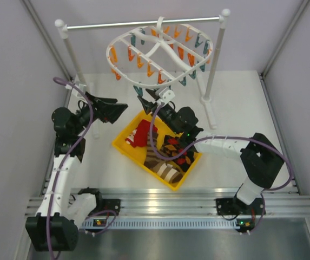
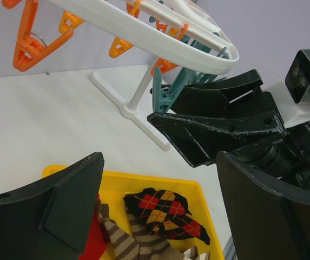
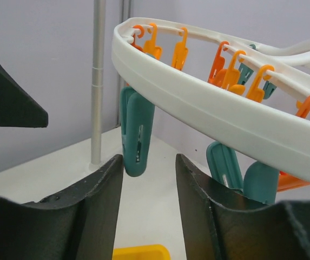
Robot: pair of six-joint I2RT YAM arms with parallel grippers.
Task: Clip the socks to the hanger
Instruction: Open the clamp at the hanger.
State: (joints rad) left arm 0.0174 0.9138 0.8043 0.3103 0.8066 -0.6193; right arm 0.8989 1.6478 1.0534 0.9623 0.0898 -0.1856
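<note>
The white round hanger hangs from the rail, ringed with orange and teal clips. A red sock lies in the yellow basket; in the left wrist view only a strip of the red sock shows behind my finger. My right gripper is raised under the hanger's near rim. It is open, and the lower end of a teal clip hangs just above the gap, close to the left finger, not pinched. My left gripper hovers wide open and empty over the basket's left end.
A dark argyle sock and a brown-and-cream striped sock share the basket. The white-and-metal rail stand has its feet on the table behind. My two grippers are close together, the right gripper just beyond the left one's fingers.
</note>
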